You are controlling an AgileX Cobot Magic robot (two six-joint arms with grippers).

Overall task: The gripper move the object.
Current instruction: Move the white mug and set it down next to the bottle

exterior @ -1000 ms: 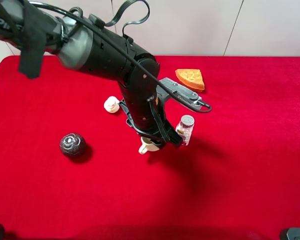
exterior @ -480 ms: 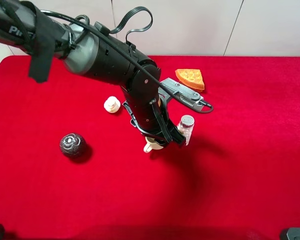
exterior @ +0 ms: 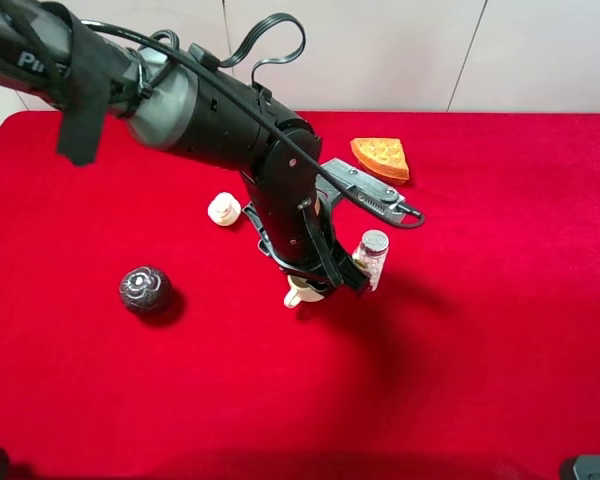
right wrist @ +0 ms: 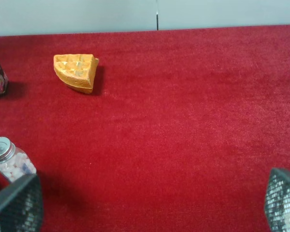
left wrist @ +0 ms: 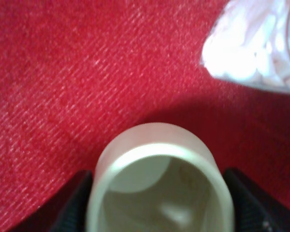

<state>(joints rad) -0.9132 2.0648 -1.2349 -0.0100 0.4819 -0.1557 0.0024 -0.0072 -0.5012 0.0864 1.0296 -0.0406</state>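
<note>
1. Two dark left fingers [left wrist: 72, 208] are clamped on the cream mug [left wrist: 159, 179], one on each side, with its open mouth facing the wrist camera.
2. In the high view you will find the mug [exterior: 298, 293] just left of centre, under the left arm [exterior: 230, 120]. Its handle pokes toward the lower left. You cannot tell whether it touches the table [exterior: 500, 330].
3. Mind the upright pill jar [exterior: 371, 258] just beside the mug on its right; the gap between them is narrow.
4. The white figurine [exterior: 223, 209] sits near, up and to the left. The dark ball [exterior: 146, 288] lies well apart at the left. The orange wedge [exterior: 381, 158] rests near the table's far edge, upper centre.
5. Broad red table runs below and to the right of the mug, out to the frame's edges.
6. Your right fingers [right wrist: 14, 205] stand wide apart at the lower corners of their wrist view, with red table between them.
</note>
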